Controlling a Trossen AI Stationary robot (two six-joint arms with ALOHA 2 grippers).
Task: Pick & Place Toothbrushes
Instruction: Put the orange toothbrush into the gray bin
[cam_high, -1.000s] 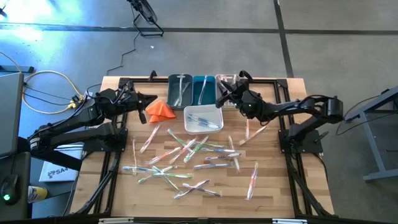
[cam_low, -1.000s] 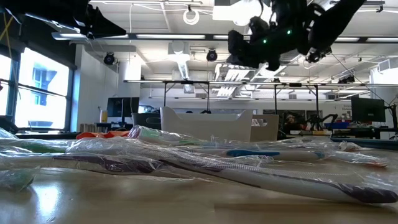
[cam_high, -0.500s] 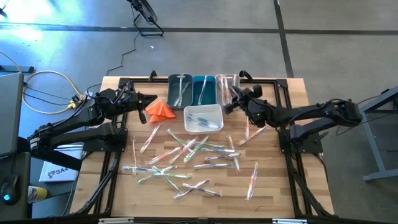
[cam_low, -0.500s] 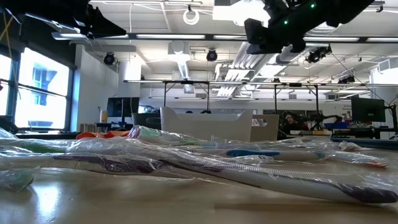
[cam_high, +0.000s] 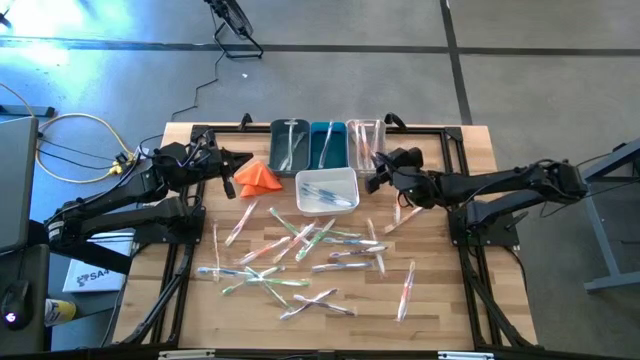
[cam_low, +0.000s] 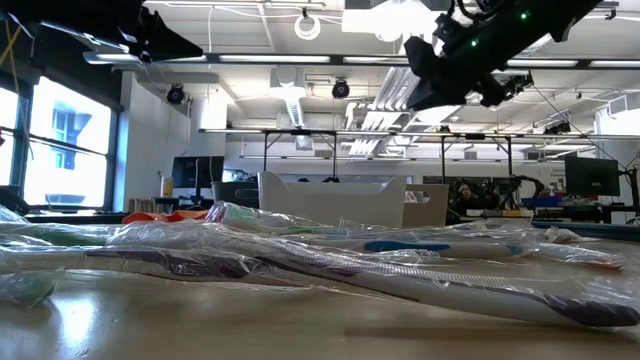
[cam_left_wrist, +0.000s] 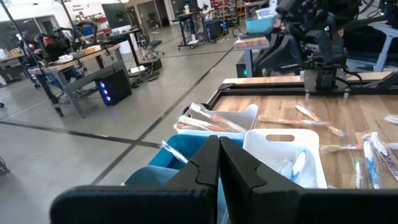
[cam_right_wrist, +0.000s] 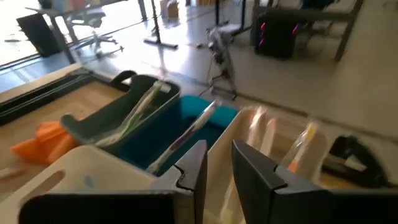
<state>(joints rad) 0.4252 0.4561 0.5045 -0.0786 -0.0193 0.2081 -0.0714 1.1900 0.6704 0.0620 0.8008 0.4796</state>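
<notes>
the loose toothbrushes (cam_high: 300, 245) are found at seven o'clock from the nearer right gripper (cam_high: 376, 172), whose fingers are slightly parted and hold nothing.

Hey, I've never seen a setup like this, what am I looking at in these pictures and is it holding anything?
Two dark robot arms work at a wooden table. One picture looks straight down, one looks level across the tabletop, and two come from cameras on the arms' wrists. Wrapped toothbrushes lie scattered on the table, near an orange cloth. At the far edge stand a dark green bin, a blue bin and a clear bin, with a white bin before them. The left tool waits shut and empty. The right tool, beside the clear bin, stands slightly open, holding nothing.
</notes>
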